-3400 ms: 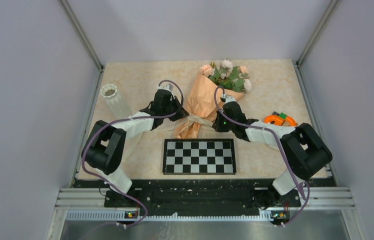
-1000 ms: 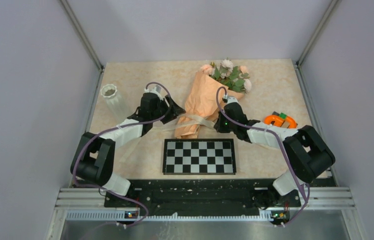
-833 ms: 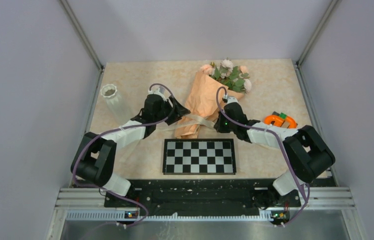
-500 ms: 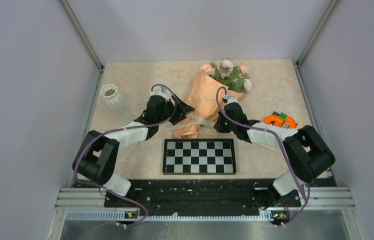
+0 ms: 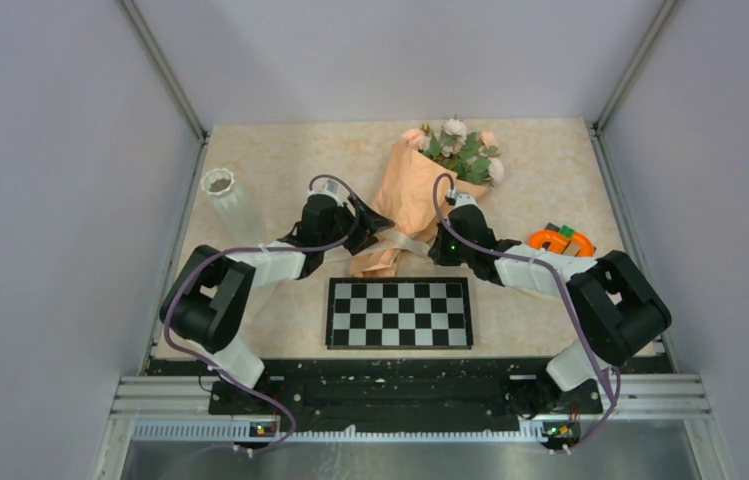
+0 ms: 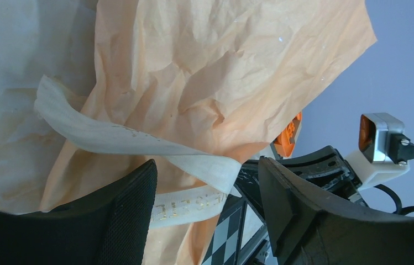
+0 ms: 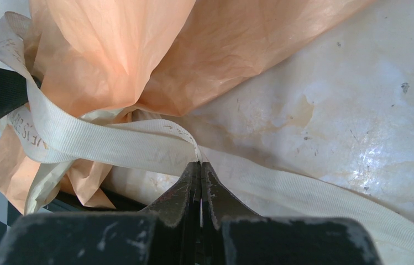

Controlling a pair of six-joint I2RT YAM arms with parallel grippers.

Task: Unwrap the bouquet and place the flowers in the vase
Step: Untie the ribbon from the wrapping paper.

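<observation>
Early going. Pinches cream ribbon [image 7: 110, 146] in clenched right pincer [image 7: 200, 165]; holds left pincer [image 6: 207, 179] released, jaws spread next to ribbon and paper [image 6: 221, 72]. Leaves bouquet [image 5: 405, 205] wrapped, lying mid-frame on worktop [image 5: 280, 160]; vase [image 5: 230, 200] upright at left, unfilled. To do: untie, unwrap, move flowers [image 5: 460, 150].

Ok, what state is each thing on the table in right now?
Peach paper-wrapped bouquet: lying flat, wrapped.
Cream ribbon: looped round the wrap, one strand pinched.
White ribbed vase: upright, empty.
Left gripper: open beside the ribbon.
Right gripper: shut on the ribbon.
</observation>
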